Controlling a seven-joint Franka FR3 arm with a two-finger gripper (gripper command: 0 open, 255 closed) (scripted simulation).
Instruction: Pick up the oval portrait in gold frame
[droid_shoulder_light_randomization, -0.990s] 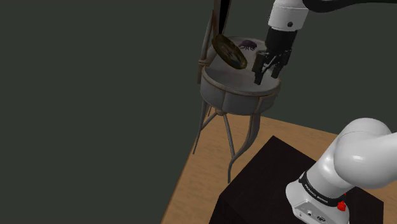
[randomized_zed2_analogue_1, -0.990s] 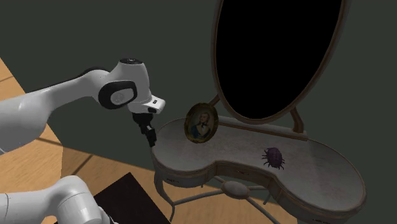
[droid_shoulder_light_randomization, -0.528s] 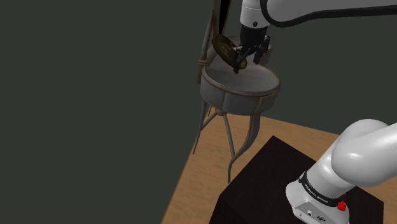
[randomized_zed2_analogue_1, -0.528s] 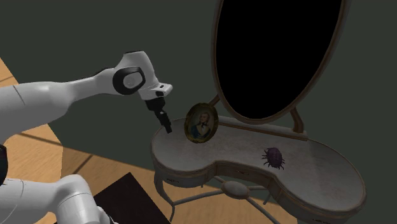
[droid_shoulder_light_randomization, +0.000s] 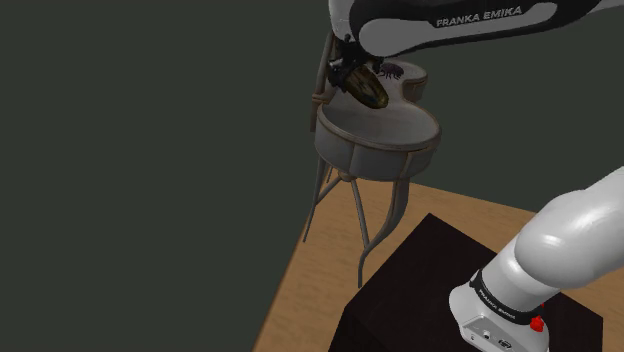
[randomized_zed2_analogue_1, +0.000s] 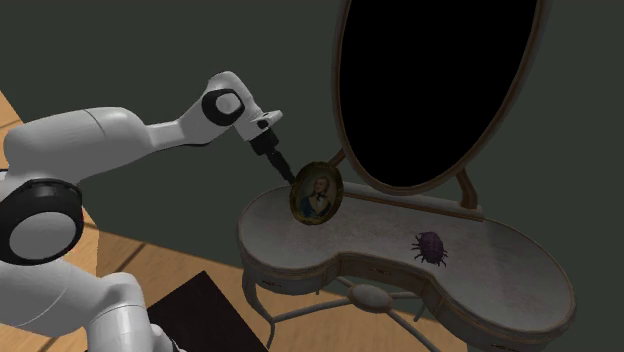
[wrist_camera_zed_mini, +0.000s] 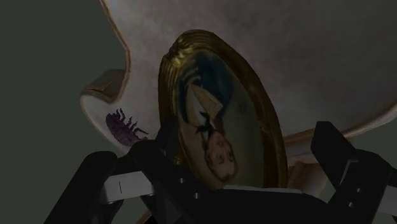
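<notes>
Second exterior view, left to right: the white arm (randomized_zed2_analogue_1: 110, 140) comes in from the left, and the black fingers (randomized_zed2_analogue_1: 281, 167) angle down and right onto the upper left rim of the portrait (randomized_zed2_analogue_1: 317, 193). The portrait stands on the desk (randomized_zed2_analogue_1: 500, 275) near its left end, at the back, just beside the mirror (randomized_zed2_analogue_1: 440, 90) foot, with its long axis upright and slightly leaning. A purple bug (randomized_zed2_analogue_1: 431, 246) sits well apart to the right. Wrist view, left to right: bug (wrist_camera_zed_mini: 124, 124), left finger, portrait (wrist_camera_zed_mini: 216, 121), right finger. The fingers (wrist_camera_zed_mini: 343, 165) are released and stand apart with the gold frame between them. The left one is at or very near the frame edge, the right one has a gap, and nothing is clasped. The painted face reads upside down, so the hand meets the oval at its top end, and the long axis runs away along the fingers. Judgement: the portrait lies straight ahead between the fingers, so the move is a little deeper, then squeeze across the short way. Cannot tell whether the pads would land on rim or flat faces. Shoulder view: portrait (droid_shoulder_light_randomization: 362, 88) on the desk (droid_shoulder_light_randomization: 375, 150) under the arm. "FRANKA EMIKA" reads in white on the arm (droid_shoulder_light_randomization: 478, 16); no other writing is legible.
</notes>
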